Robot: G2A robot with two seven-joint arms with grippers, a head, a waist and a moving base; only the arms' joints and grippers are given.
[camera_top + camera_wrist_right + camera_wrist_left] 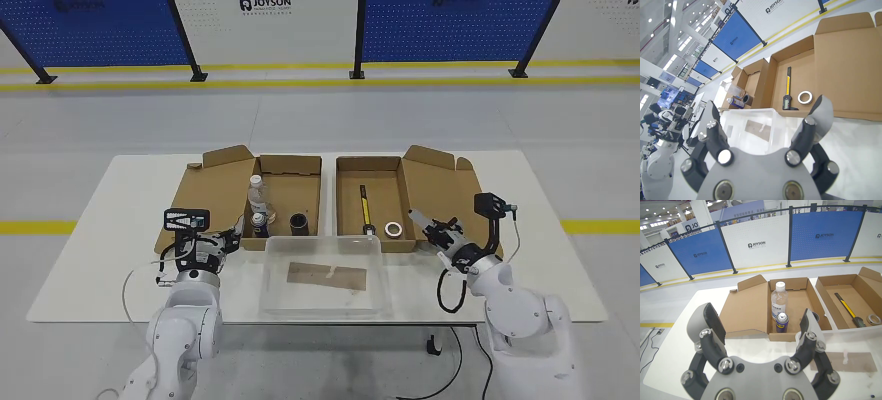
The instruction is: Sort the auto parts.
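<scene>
Two open cardboard boxes stand side by side at the table's back. The left box (290, 190) holds a clear bottle (779, 302), a blue spray can (782, 322) and a dark cylinder (299, 221). In the right box (368, 190) lie a yellow-and-black caliper (787, 89) and a metal ring (805, 97). My left gripper (761, 323) is open and empty, hovering over the table near the left box's front corner. My right gripper (768, 111) is open and empty too, by the clear bin's right side, in front of the right box.
A clear plastic bin (326, 275) sits at the table's front middle with a brown sheet (327, 274) under or in it. Box flaps (205, 195) (445, 190) lie spread outward on both sides. White tabletop (110, 240) stretches to the left.
</scene>
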